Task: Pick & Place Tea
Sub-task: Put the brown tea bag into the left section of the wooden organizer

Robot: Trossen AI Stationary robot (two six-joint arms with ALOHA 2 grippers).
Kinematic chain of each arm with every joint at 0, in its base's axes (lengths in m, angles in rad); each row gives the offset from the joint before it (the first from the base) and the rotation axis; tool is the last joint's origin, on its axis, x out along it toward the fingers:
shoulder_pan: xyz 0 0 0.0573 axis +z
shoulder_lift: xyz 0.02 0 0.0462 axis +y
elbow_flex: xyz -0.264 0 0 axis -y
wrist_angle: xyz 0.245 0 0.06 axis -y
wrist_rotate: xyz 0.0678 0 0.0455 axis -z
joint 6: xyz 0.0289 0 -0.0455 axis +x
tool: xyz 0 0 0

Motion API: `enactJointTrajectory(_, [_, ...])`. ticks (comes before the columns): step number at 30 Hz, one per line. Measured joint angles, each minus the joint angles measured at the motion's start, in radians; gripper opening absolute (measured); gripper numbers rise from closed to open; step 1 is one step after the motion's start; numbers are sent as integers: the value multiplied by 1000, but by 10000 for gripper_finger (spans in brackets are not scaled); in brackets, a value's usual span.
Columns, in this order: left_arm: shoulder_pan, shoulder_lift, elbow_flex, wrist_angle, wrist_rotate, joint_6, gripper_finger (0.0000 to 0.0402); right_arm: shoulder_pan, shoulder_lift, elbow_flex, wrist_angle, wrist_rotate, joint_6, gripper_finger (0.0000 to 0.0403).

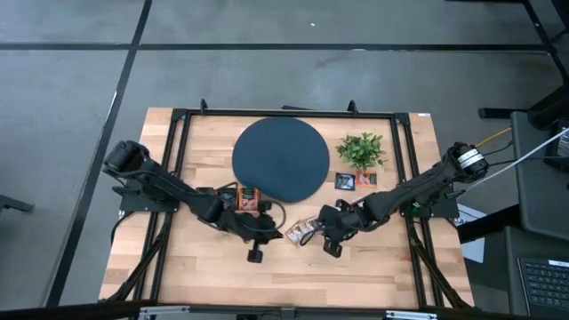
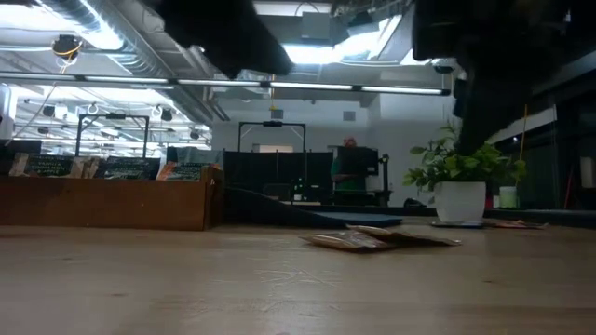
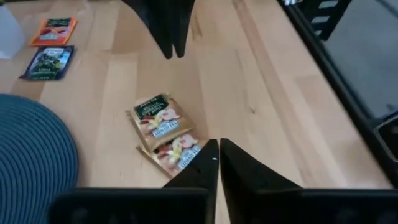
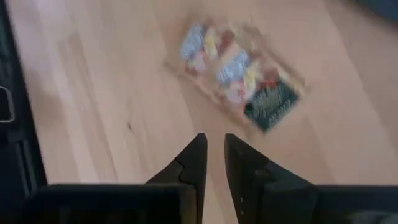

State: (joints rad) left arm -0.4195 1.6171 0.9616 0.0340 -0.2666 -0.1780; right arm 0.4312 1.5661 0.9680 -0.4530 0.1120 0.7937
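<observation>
"Two pale tea bags (image 3: 166,132) lie overlapped on the wooden surface (image 1: 373,267), near the front, between both arms. See them?"

"Yes. The left hand (image 3: 217,152) is in the air, well above the bags, its fingers pinched together, and I can't make out any corner caught between them."

"And the right hand (image 4: 212,149)?"

"Hovering just beside the same pair, fingers only a crack apart, nothing in them. Another orange bag (image 3: 55,30) and a dark one (image 3: 48,62) lie by the plant (image 1: 361,149), well apart from this."

"What worries you?"

"Both hands are crowding one small pile. If the left goes down now, I'd guess it comes up with nothing, or drags both bags since they overlap. The arms could also bump each other, so close."

"And the round blue mat (image 1: 281,160)?"

"Nothing on it that I can see."
</observation>
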Motion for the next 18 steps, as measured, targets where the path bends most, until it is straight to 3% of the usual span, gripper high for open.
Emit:
enactJointTrajectory(10, [45, 140, 120, -44, 6, 61, 3, 2, 0, -100, 1, 45, 229, 140])
enactJointTrajectory(18, [95, 256, 168, -36, 70, 62, 3, -1, 0, -234, 234, 32, 306, 167])
